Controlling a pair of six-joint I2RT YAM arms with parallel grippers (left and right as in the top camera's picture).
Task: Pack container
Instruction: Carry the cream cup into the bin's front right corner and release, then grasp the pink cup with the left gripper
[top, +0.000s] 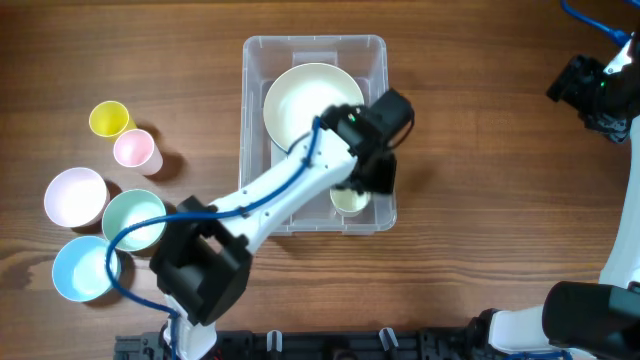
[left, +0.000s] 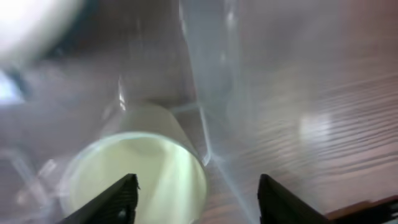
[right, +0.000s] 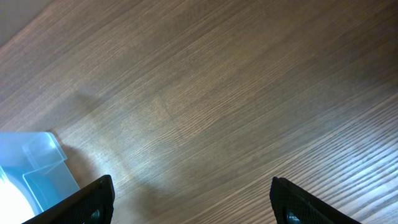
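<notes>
Two pieces lie in the container (top: 378, 52), mid-table: cream bowl (top: 300, 100) far, pale cup (left: 143, 168) near right. Our left gripper (left: 196, 190) hangs wide over that cup; we judge placement done. Right gripper (right: 189, 193) wide, idle. Next: lift clear, fetch small pink cup, on the left.

dark wood-grain table (top: 480, 150), soft glare

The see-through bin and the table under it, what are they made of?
The bin looks like clear, glossy plastic: the wood shows through its walls, and its rounded corners look moulded. The table shows brown wood grain with a soft sheen. Whether it is solid wood or a printed laminate cannot be told.
</notes>
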